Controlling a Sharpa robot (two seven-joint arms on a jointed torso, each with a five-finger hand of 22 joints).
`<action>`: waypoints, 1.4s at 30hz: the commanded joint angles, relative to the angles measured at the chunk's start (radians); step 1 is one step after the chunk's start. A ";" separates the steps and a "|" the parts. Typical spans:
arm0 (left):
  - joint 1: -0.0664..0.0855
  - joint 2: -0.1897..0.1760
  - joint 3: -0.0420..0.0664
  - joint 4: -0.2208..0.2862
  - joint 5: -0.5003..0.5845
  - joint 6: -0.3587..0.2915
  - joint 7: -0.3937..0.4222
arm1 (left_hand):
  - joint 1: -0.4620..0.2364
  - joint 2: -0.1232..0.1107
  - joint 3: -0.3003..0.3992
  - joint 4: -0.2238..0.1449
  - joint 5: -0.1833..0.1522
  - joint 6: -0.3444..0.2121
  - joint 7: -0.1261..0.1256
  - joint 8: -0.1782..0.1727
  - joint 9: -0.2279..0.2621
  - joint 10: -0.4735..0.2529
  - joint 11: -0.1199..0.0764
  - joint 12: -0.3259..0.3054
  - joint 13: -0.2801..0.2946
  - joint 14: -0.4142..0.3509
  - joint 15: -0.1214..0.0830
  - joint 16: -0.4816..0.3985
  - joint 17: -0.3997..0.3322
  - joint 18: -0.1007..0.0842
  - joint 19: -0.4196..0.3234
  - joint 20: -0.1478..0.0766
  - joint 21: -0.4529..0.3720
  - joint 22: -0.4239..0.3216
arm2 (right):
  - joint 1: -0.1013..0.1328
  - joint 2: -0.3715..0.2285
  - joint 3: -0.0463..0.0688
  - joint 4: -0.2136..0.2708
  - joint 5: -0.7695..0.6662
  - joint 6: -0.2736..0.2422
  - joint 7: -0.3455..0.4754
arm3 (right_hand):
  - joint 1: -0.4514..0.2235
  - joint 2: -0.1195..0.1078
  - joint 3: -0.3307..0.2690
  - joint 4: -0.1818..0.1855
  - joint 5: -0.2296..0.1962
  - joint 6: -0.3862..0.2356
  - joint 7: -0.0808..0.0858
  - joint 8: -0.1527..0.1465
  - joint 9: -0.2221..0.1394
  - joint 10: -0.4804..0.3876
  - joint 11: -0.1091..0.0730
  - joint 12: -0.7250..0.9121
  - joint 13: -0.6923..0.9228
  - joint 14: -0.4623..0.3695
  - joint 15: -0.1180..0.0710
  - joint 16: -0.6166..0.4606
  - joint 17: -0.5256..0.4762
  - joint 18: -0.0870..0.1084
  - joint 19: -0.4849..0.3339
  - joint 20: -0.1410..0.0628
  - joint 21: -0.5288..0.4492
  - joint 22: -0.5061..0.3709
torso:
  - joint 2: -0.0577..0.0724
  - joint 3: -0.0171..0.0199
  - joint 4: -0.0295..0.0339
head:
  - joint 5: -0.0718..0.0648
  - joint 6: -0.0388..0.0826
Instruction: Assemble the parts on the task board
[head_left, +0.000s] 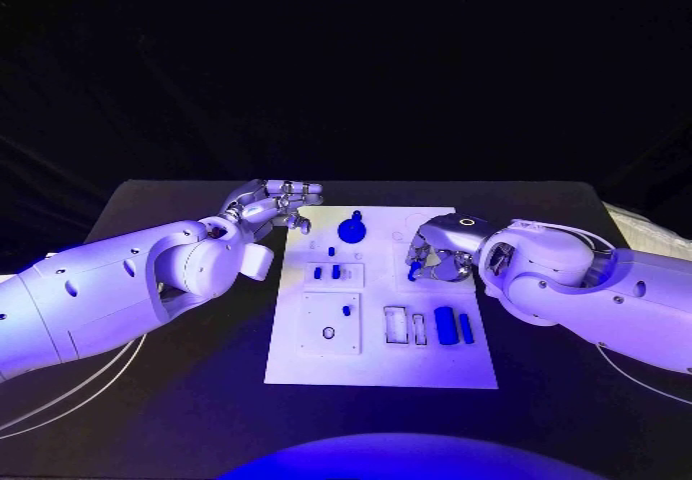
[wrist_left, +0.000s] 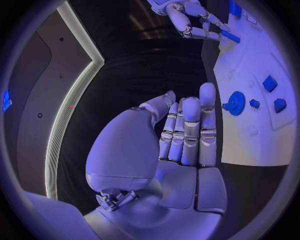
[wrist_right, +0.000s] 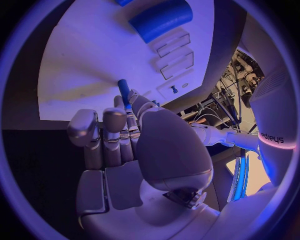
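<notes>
The white task board (head_left: 382, 365) lies in the middle of the black table (head_left: 173, 400), its long axis running from near to far. The right hand (head_left: 437, 252) hangs over the board's right half, about midway along its length, and pinches a slim blue peg (head_left: 414, 268) between thumb and fingers; in the head view the peg points roughly downward toward the board, and in the right wrist view its free end (wrist_right: 123, 90) projects past the fingertips toward the board surface. The left hand (head_left: 268, 208) hovers at the board's far left corner, over the table, holding nothing; the left wrist view shows its fingers (wrist_left: 190, 131) extended side by side with the thumb set apart. On the far part of the board stands a round blue gear (head_left: 352, 231), and just near of it several small blue blocks (head_left: 329, 270) sit in a group to the left of the right hand. Toward the near right of the board lies a blue cylinder (head_left: 446, 326), its long axis near to far, with a thinner blue bar (head_left: 466, 328) just to its right and two narrow rectangular slots (head_left: 395, 324) to its left. A square recessed plate (head_left: 330, 323) occupies the near left.
</notes>
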 joint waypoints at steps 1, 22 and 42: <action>0.000 0.002 0.001 0.001 0.001 0.016 0.005 | 0.011 0.001 -0.007 0.001 0.000 -0.008 0.000 0.006 0.000 -0.008 -0.003 0.007 -0.001 -0.001 0.003 0.006 0.002 0.019 0.004 0.003 -0.006 -0.001 | 0.007 -0.014 0.003 0.026 0.076 -0.083 0.023 | 0.013 0.002 0.007 0.000 0.003 0.007 0.001 0.003 0.003 0.006 0.005 -0.005 0.000 0.000 0.002 0.006 0.001 -0.009 0.005 0.001 0.007 0.001 | 0.000 -0.0010 -0.0003 | 0.000 0.003; -0.002 0.009 0.001 -0.002 0.001 0.024 0.005 | 0.010 0.001 -0.009 0.001 0.000 -0.009 0.001 0.007 0.000 -0.009 -0.002 0.008 -0.001 -0.001 0.003 0.007 0.001 0.018 0.004 0.003 -0.006 -0.001 | -0.035 0.119 0.000 0.114 0.182 -0.074 0.112 | 0.008 -0.014 0.045 -0.003 0.015 0.003 0.008 -0.004 0.002 0.006 0.010 -0.023 0.000 0.005 0.006 0.035 0.032 -0.013 0.013 0.003 0.023 0.022 | 0.001 -0.0012 0.0018 | 0.026 -0.006; -0.002 0.011 0.001 0.001 0.001 0.027 0.003 | 0.010 0.001 -0.009 0.001 0.000 -0.009 0.001 0.007 0.000 -0.009 -0.002 0.008 -0.001 -0.001 0.003 0.007 0.001 0.018 0.004 0.003 -0.006 -0.001 | -0.095 0.222 -0.009 0.037 0.134 0.012 0.112 | -0.001 -0.018 0.051 0.000 0.016 -0.001 0.011 -0.007 0.001 0.003 0.013 -0.029 0.000 0.004 0.008 0.037 0.033 -0.012 0.011 0.004 0.023 0.021 | 0.002 0.0000 0.0017 | 0.041 -0.017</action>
